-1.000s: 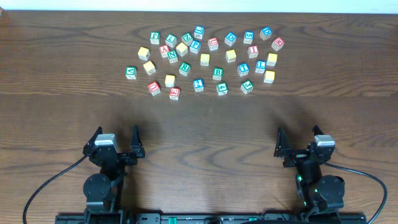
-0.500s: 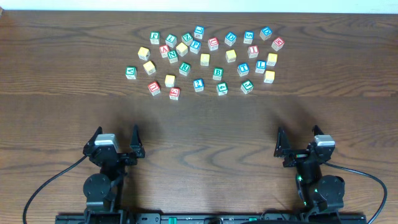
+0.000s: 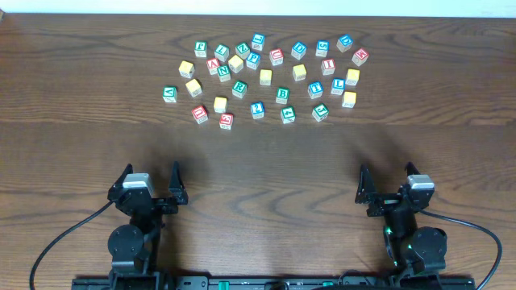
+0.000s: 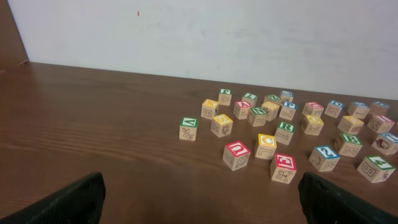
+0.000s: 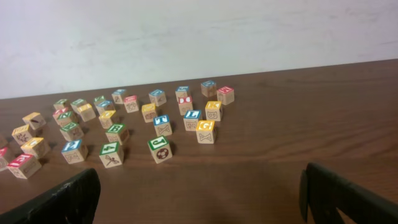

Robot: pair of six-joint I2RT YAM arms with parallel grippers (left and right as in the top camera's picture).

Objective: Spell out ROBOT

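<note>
A dark wooden table [image 3: 258,161] seen from above. Two robot arms sit at its near edge. The left pincer [image 3: 151,170] and right pincer [image 3: 386,171] both gape wide, holding nothing. Well apart, toward the far edge, lies a loose scatter of alphabet cubes [image 3: 265,77], none lined up. The green-bordered R [image 3: 239,89] lies left of centre, nearer the left arm. The green-bordered B [image 3: 282,95] slightly favours the right. Also readable: red U [image 4: 237,152], red E [image 4: 283,163], yellow G [image 5: 205,127]. The blue T cannot be picked out.

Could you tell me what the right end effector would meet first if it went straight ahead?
Probably the yellow-topped cube, which sits almost dead centre ahead of the open right end effector. Depth and height are hard to judge.
</note>
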